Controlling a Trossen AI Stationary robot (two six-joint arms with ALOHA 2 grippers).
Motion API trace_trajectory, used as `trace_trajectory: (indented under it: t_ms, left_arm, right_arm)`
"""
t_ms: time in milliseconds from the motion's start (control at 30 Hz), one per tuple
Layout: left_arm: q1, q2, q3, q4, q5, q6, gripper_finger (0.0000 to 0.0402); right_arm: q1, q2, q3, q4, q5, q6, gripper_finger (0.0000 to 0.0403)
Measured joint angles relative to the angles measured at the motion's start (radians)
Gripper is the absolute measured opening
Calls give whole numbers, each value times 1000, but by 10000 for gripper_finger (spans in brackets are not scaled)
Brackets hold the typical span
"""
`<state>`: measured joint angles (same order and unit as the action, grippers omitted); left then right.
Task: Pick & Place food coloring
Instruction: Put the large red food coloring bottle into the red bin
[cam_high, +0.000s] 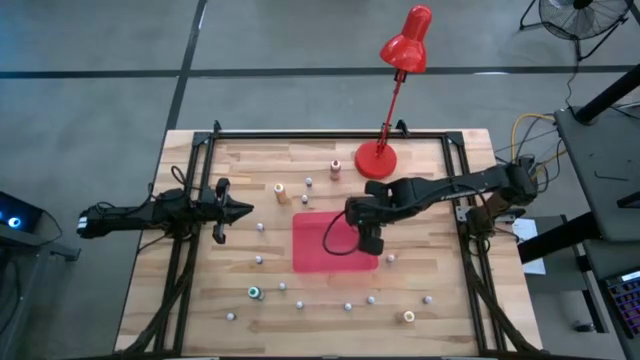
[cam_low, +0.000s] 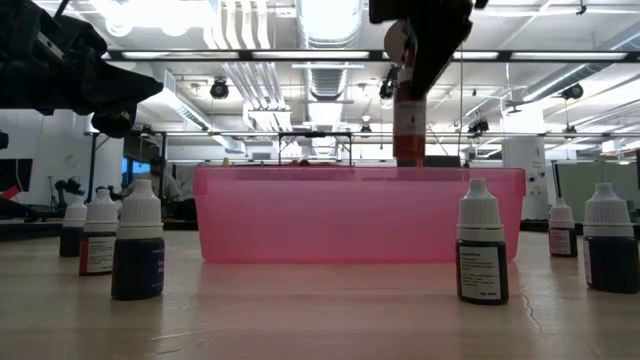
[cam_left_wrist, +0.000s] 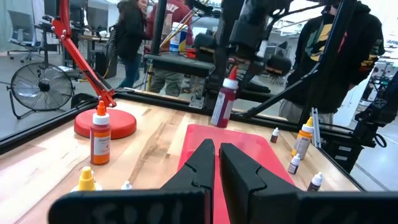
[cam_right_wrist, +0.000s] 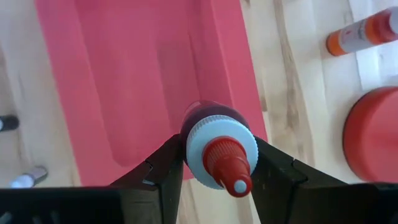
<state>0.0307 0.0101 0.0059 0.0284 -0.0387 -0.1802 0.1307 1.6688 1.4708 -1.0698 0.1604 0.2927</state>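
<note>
My right gripper (cam_high: 368, 232) hangs over the far right part of the flat red tray (cam_high: 318, 252) and is shut on a dark red food coloring bottle (cam_right_wrist: 211, 118) with a white collar and red nozzle. The low view shows that bottle (cam_low: 408, 125) above the tray's wall (cam_low: 350, 215). Other food coloring bottles stand upright on the wooden table around the tray: an orange one (cam_high: 282, 191), a pink one (cam_high: 335, 168), a teal one (cam_high: 255, 292), a yellow one (cam_high: 408, 316) and several tiny pale ones. My left gripper (cam_high: 236, 210) waits shut at the table's left side, pointing level. My right gripper pinches the bottle's top, at the white collar (cam_right_wrist: 198, 144) under the red nozzle, between its two fingers. The fingers come from above, pointing steeply down. The bottle (cam_left_wrist: 222, 106) hangs below them, nozzle up and slightly tilted, lifted clear above the tray.
A red desk lamp stands with its round base (cam_high: 377, 160) at the table's far edge, close to my right arm, its head (cam_high: 408, 45) beyond the table. Black frame rails run along the table's left, right and far sides. People stand in the room beyond.
</note>
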Motion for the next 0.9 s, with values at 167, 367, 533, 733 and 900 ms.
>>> trace_trajectory:
  t_ms: [167,367,533,733,900]
  left_arm:
    - [0,0,0,0,0,0,0]
    - [0,0,0,0,0,0,0]
    - [0,0,0,0,0,0,0]
    - [0,0,0,0,0,0,0]
    - [0,0,0,0,0,0,0]
  right_arm:
    - [-8,5,-76,75,4,7,141]
    - [-46,14,-128,146,2,5,141]
    - [-70,23,-165,191,-8,-1,141]
    - [-88,61,-179,191,-42,1,141]
    - [-89,84,-186,203,-41,8,141]
